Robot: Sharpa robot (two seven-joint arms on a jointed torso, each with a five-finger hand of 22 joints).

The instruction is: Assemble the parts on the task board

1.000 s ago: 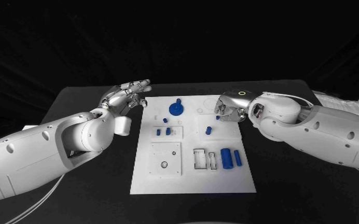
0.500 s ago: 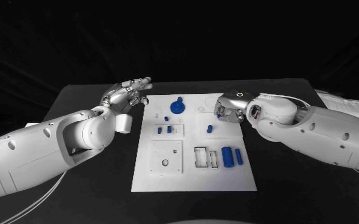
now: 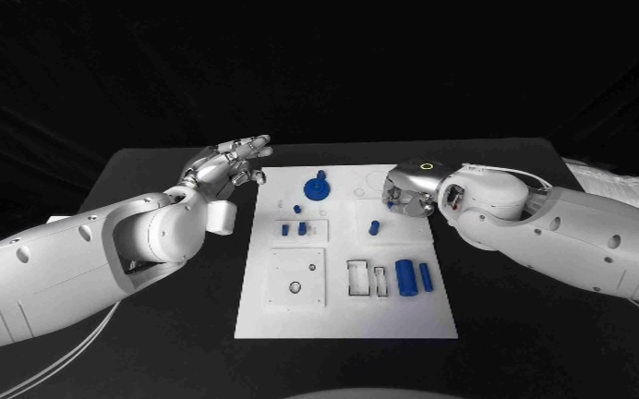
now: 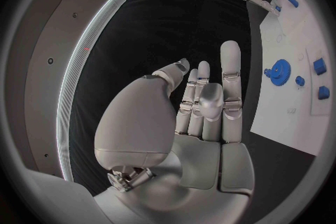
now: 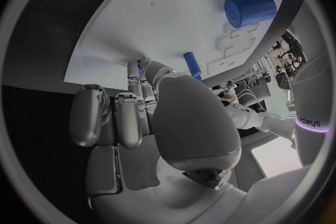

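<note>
Hovering at the far right corner of the task board [image 3: 400, 320], the right hand [image 3: 403, 192] bends downward over the white plate with its fingers [image 5: 130, 117] curled toward the surface; whether they pinch a small part or merely touch the board I cannot tell, since the palm hides the tips. Nearest to it, just inward, lies a small blue peg [image 3: 374, 228], and nearer the robot, well apart from the hand, two blue cylinders [image 3: 406, 279] lie side by side next to open rectangular slots, probably laid out so each piece sits near its seat. The blue gear [image 3: 314, 190] stands on the far part of the board, between the two hands. Off the board's far left corner, the left hand [image 3: 226, 166] is raised with palm open and one finger bent in over it and the others nearly straight, holding nothing; its pose suggests it waits clear of the work. Two short blue pegs [image 3: 293, 229] lie toward the robot from that hand.
</note>
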